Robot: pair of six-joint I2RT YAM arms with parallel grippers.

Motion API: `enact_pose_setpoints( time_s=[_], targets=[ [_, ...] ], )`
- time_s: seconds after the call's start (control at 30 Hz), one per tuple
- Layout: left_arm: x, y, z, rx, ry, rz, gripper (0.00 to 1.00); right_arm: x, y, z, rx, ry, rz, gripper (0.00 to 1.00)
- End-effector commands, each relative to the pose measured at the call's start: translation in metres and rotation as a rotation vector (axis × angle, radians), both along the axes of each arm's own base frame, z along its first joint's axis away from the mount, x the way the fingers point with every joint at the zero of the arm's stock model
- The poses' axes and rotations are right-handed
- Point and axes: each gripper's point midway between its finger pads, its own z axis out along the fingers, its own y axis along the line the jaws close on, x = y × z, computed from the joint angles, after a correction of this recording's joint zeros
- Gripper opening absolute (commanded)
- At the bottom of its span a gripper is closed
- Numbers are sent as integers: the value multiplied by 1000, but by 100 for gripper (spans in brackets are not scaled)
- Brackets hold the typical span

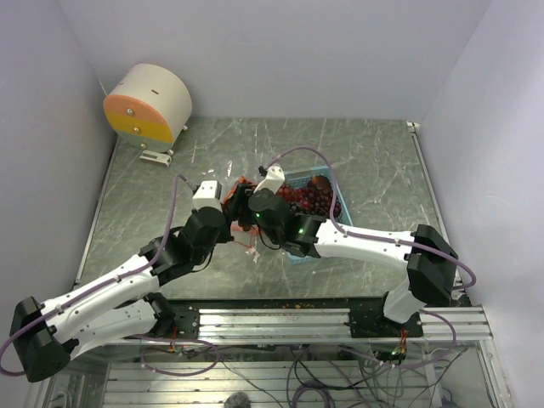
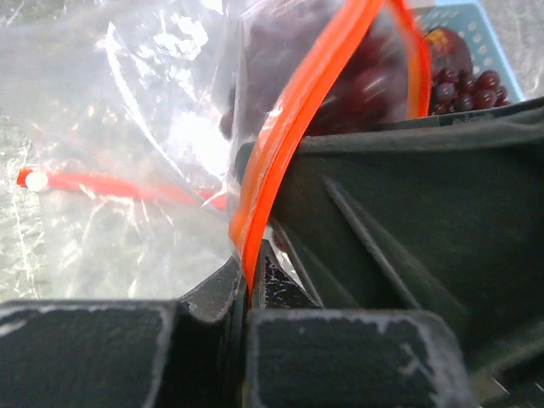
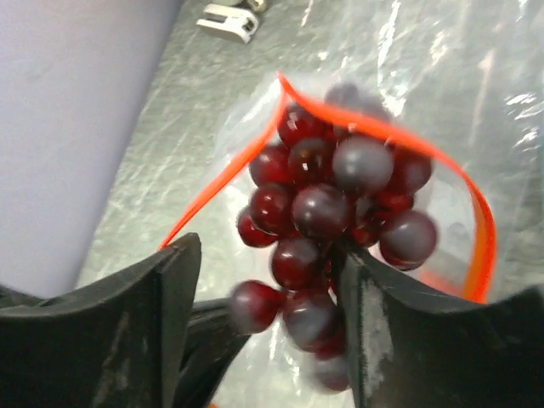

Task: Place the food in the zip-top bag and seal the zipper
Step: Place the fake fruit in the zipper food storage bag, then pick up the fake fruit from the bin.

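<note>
- A grey marbled tabletop (image 1: 382, 170) sits between pale lilac walls (image 1: 280, 51), with a round white-and-orange drum (image 1: 149, 104) at the far left corner.
- Near the middle, the clear crinkly zip-top bag (image 2: 127, 127) lies just left of the light blue plastic tray (image 2: 476, 25), and its mouth is open.
- The left gripper (image 2: 246, 289) is clamped on the orange-red zipper strip (image 2: 297, 119), pinching one lip of the mouth.
- The right gripper (image 3: 268, 246) has its jaws apart over that mouth. A cluster of dark red berries (image 3: 327, 204) hangs between them, leaning on the right-hand finger and framed by the strip.
- More red fruit (image 1: 314, 197) waits in the tray.
- Risk: the cluster looks only partly inside, so it may catch on the strip and roll out onto the tabletop if the mouth sags.
- Risk: the thin strip could slip from the left pinch under the berries' weight, and the opening would collapse.
- Risk: the wide right jaws may snag the film on the way out, dragging the bag or pulling berries back out.
- Risk: a berry lodged on the zipper strip would later keep the seal from closing.
</note>
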Motion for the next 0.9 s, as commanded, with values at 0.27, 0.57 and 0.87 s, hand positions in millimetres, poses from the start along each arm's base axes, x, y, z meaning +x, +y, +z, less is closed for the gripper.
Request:
enact_pose_setpoints(
  time_s=[0.27, 0.57, 0.87],
  targets=[
    [8, 12, 55, -53, -91, 82, 7, -18, -20, 46, -124, -176, 130, 71],
    [15, 26, 41, 57, -78, 161, 7, -28, -105, 61, -196, -184, -12, 75],
    [13, 36, 59, 57, -111, 178, 7, 56, -190, -9, -383, 37, -191, 82]
  ],
)
